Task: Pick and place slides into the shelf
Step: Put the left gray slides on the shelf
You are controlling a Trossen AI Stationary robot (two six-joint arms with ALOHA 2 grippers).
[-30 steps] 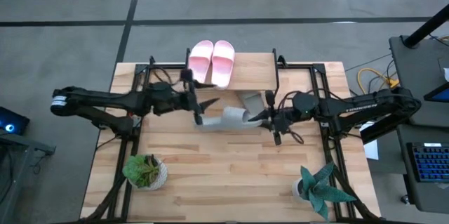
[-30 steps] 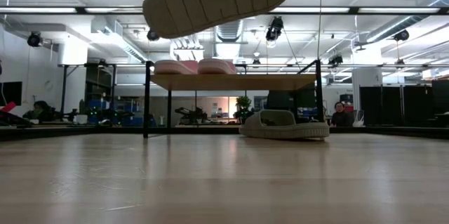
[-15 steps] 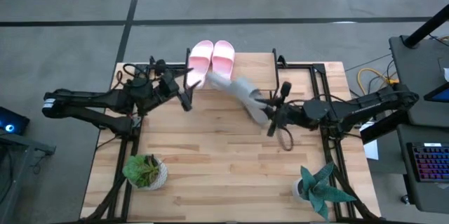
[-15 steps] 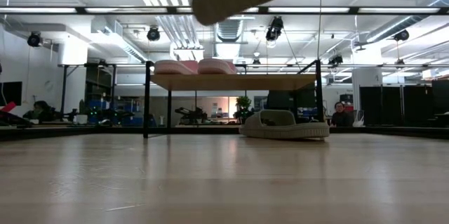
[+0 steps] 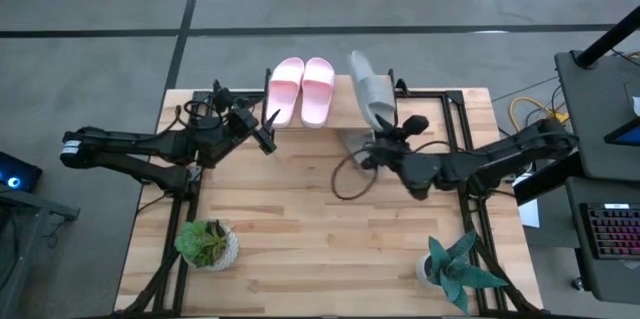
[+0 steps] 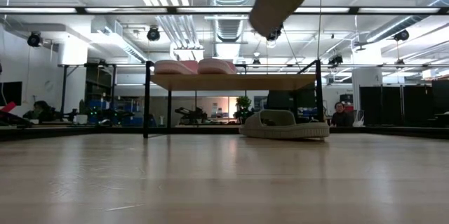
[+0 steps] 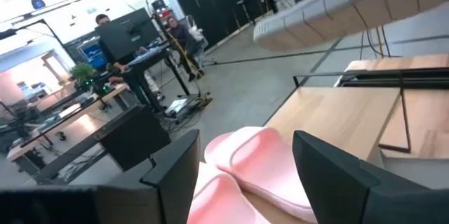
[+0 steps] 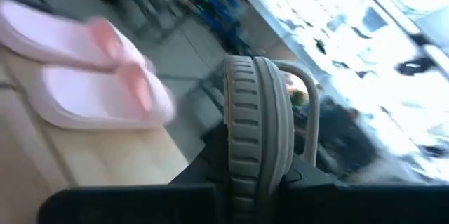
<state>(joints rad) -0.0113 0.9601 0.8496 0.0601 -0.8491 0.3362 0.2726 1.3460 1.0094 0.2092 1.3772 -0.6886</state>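
Observation:
Two pink slides (image 5: pixel 302 89) lie side by side on top of the shelf (image 5: pixel 350 107), at its left part; they also show in the low view (image 6: pixel 195 67). One grey slide (image 6: pixel 284 124) rests sole down on the table by the shelf's right legs. Another grey slide (image 5: pixel 368 84) is up in the air over the shelf's right part, with my right gripper (image 5: pixel 384 131) shut on it. My left gripper (image 5: pixel 268 122) hangs open near the shelf's left end, pointing at the pink slides (image 7: pixel 256 161), and touches nothing. My right gripper pinches the grey slide's near end (image 8: pixel 256 164) between its two fingers, one on the ribbed sole and one on the upper side. The fingers run level toward the table's far edge, along the slide. The slide is tilted to one side, lifted clear above the shelf.
A leafy pot plant (image 5: pixel 208 244) stands near the table's front left and a spiky one (image 5: pixel 458 267) at the front right. A dark cable loop (image 5: pixel 348 174) hangs by my right arm. Black frame rails (image 5: pixel 200 109) run along the table's sides.
My right gripper has swung the grey slide round from pointing at the table's left to pointing at its far edge, and has risen with it over the shelf. My left gripper has drawn back toward the far left, turned, and stays open.

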